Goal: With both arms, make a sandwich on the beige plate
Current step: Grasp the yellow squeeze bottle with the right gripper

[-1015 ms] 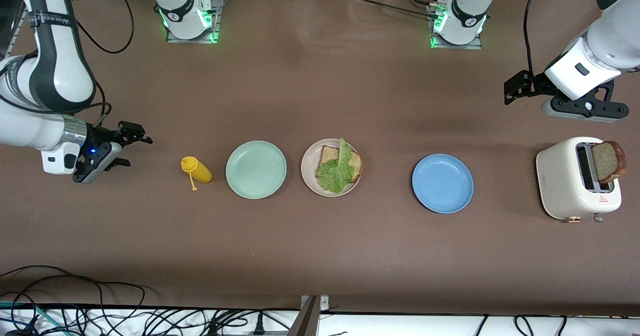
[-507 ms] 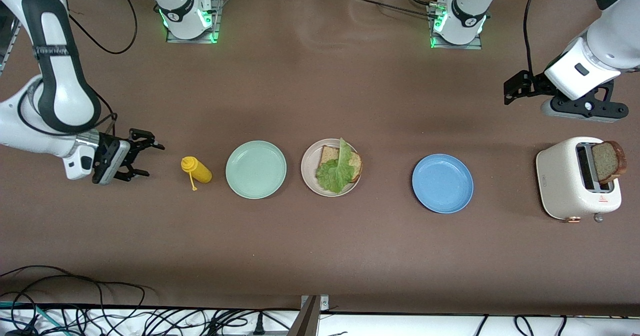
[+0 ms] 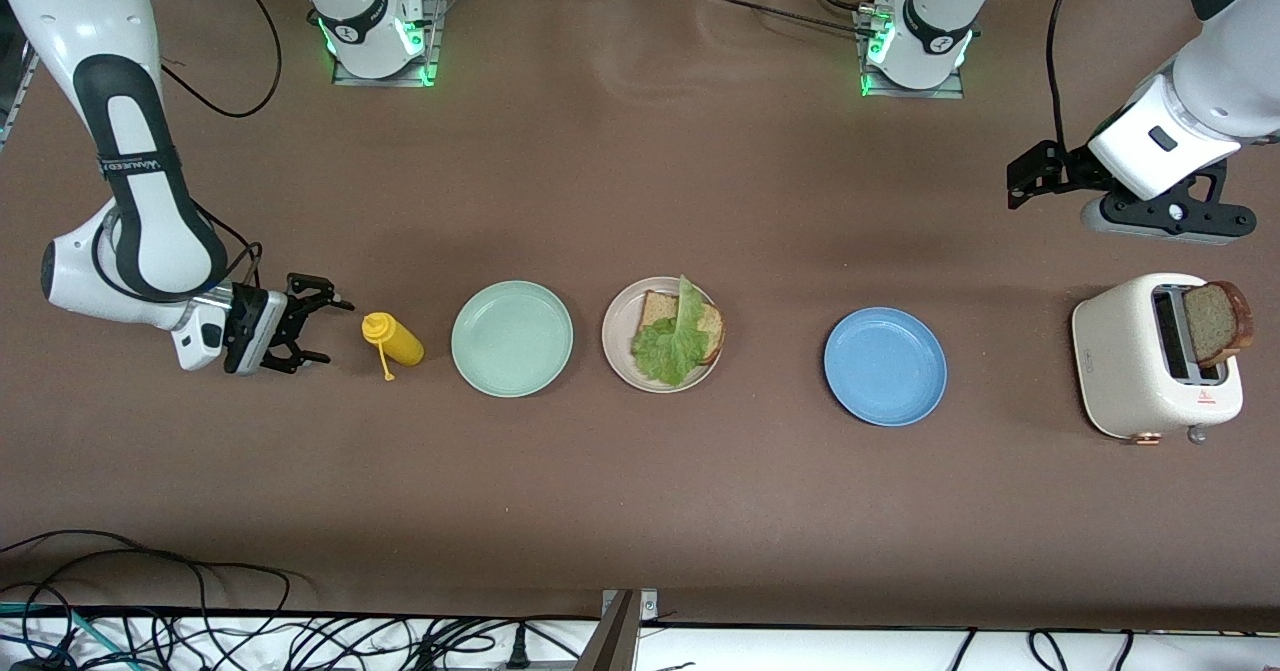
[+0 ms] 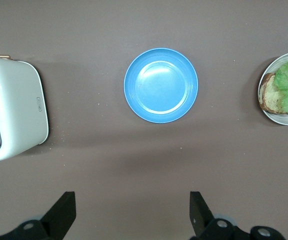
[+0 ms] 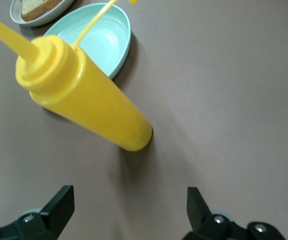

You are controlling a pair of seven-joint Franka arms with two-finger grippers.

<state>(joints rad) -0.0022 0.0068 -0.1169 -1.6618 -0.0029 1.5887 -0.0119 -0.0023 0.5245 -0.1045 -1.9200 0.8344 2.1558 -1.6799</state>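
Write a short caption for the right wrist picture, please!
Open right gripper faces a yellow bottle standing beside the mint plate.

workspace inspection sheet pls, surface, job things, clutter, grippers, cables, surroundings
surface: brown table, no spills seen.
job's things: beige plate holds a bread slice with a lettuce leaf on top; no top slice there. A second bread slice sticks out of the white toaster.
clutter: yellow squeeze bottle, mint-green plate, blue plate.
grippers: right gripper beside the bottle, jaws open, empty; left gripper waits above the table by the toaster, jaws open, empty.
cables: a tangle along the table edge nearest the front camera.
surroundings: two more robot arms at the far edge of the table.
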